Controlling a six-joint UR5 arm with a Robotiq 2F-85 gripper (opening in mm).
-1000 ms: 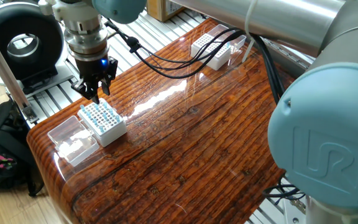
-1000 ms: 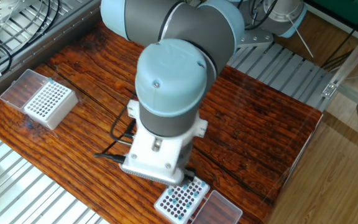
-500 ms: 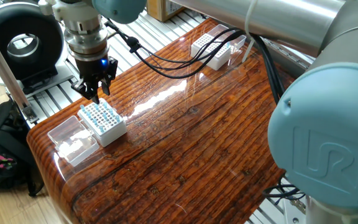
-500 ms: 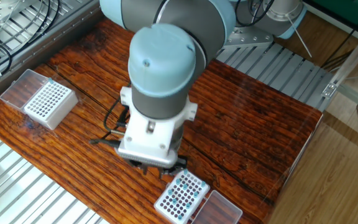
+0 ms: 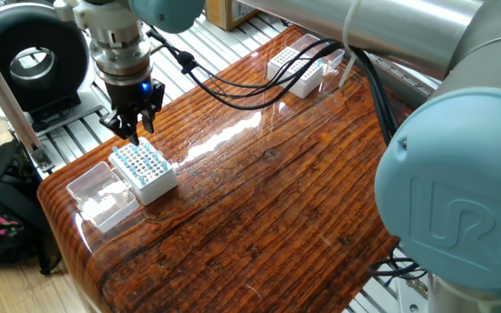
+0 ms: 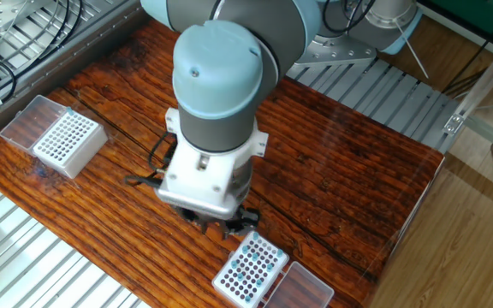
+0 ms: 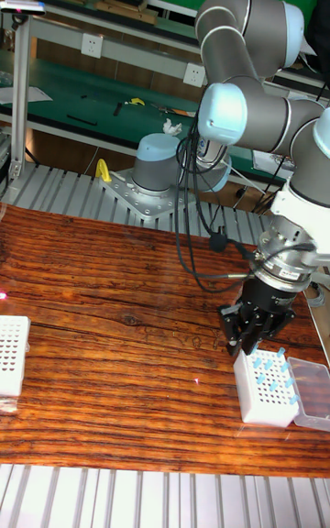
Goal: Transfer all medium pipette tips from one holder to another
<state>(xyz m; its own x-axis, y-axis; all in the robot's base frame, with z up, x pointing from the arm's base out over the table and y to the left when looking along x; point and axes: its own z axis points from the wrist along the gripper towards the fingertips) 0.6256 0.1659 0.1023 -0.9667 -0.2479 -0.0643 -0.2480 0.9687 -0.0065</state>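
I have the tool [image 5: 133, 130] hanging just above the far edge of the white tip box [image 5: 143, 170] at the left of the table [image 5: 277, 200]; its fingers are partly apart. The medium pipette tips [image 5: 136, 158], blue-topped, sit in that box's grid. A second white box [image 6: 65, 142] stands at the frame's left in the other fixed view.

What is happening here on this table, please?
A UR5 arm holds its gripper just above one edge of a white tip box that carries the medium pipette tips with light blue tops. A second white box stands far off across the wooden table. The gripper holds no tip.
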